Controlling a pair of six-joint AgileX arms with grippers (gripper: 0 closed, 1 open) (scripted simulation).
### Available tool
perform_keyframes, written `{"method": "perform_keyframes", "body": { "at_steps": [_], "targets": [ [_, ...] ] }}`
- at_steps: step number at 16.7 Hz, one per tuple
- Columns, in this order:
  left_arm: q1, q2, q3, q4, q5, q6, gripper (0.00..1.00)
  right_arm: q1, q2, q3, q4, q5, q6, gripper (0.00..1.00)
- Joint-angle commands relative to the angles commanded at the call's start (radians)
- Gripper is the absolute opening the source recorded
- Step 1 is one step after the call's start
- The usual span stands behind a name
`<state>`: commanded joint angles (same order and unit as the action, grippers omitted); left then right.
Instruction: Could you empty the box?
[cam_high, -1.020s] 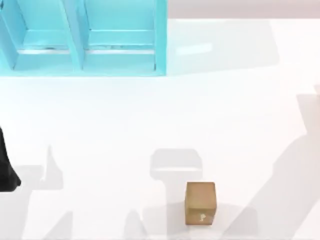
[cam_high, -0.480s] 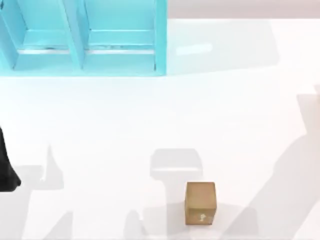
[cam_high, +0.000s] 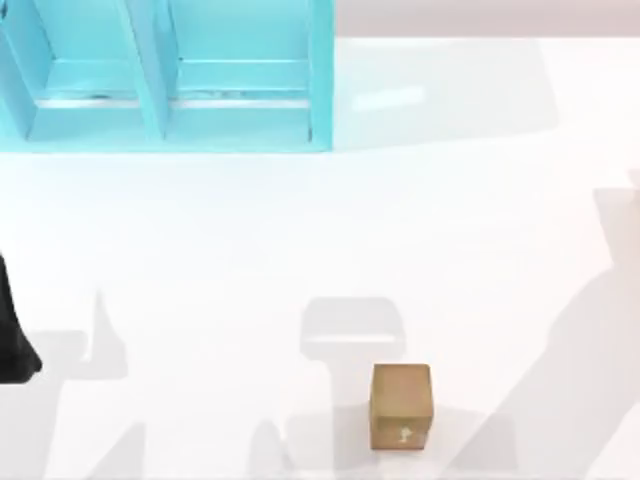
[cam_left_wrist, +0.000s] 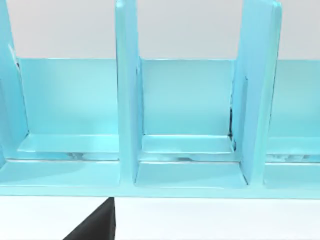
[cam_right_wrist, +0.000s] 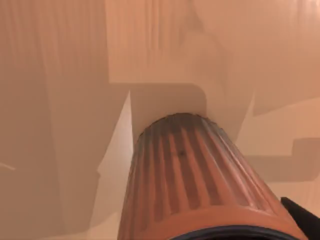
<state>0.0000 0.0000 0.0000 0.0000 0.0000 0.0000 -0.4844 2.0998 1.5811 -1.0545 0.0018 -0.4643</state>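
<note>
Brown box (cam_high: 401, 406) sits unmoved near the table's (cam_high: 300, 250) front edge; I cannot tell either hand's state.

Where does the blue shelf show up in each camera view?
Top view: blue shelf at the table's far left corner.
Left wrist view: blue shelf faces the camera, dividers upright, across the picture.
Right wrist view: a ribbed cylinder above the table.
Shared landmark: the table surface.
</note>
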Motion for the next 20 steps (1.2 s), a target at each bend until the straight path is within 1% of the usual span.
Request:
{"method": "perform_keyframes", "body": {
  "at_steps": [6,9,14,20],
  "targets": [
    [0.0,0.0,0.0,0.0,0.0,0.0,1.0,0.002,-0.002,0.002,-0.002,0.0,0.001,0.0],
    [0.0,0.0,0.0,0.0,0.0,0.0,1.0,0.031,-0.021,0.062,-0.051,0.005,0.004,0.0],
    [0.0,0.0,0.0,0.0,0.0,0.0,1.0,0.073,-0.004,0.279,-0.203,0.01,0.009,0.0],
    [0.0,0.0,0.0,0.0,0.0,0.0,1.0,0.027,0.002,0.458,-0.442,0.001,0.007,0.0]
  ]
}}
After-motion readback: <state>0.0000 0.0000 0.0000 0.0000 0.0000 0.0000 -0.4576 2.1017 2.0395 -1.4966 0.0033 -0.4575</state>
